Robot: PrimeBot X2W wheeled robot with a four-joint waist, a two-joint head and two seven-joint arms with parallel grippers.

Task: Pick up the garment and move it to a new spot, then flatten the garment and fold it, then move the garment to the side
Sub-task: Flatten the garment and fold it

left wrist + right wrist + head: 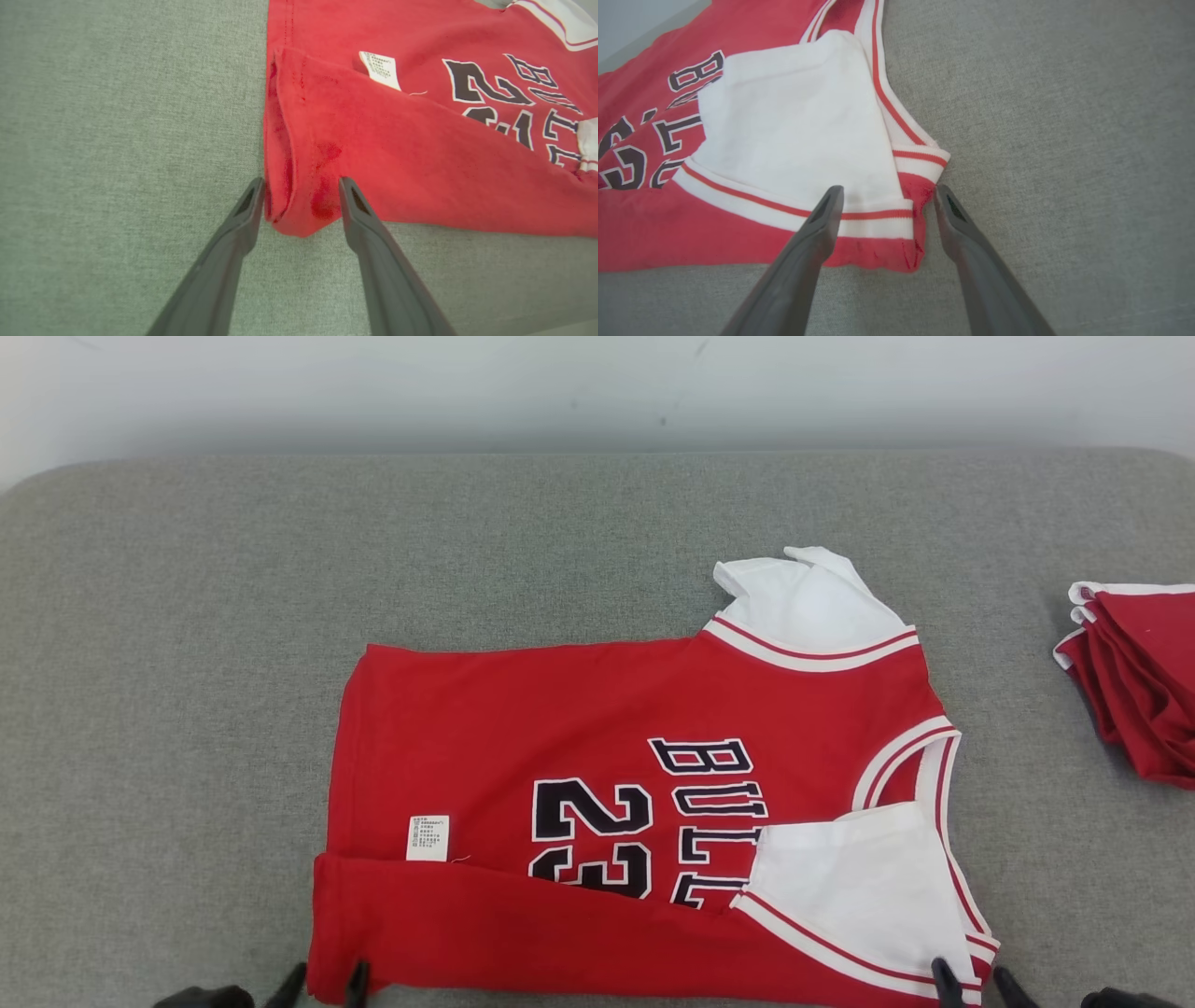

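Jersey: the red Bulls 23 jersey [560,709] lies flat on the grey table [187,616], its near edge folded over itself.
Left end effector [301,186]: fingers spread wide, astride the jersey's folded hem corner, gripping nothing.
Right end effector [888,193]: fingers spread wide, astride the jersey's near shoulder corner, beside the white sleeve [794,121].
Pile: red garments [1139,681] lie well to the right of the jersey.

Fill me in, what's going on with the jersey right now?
The red jersey lies spread on the grey table, its near edge already folded over. Both grippers are open at that edge: the left gripper straddles the hem corner, the right gripper straddles the shoulder corner. Neither grips cloth. A pile of red garments sits at the right.
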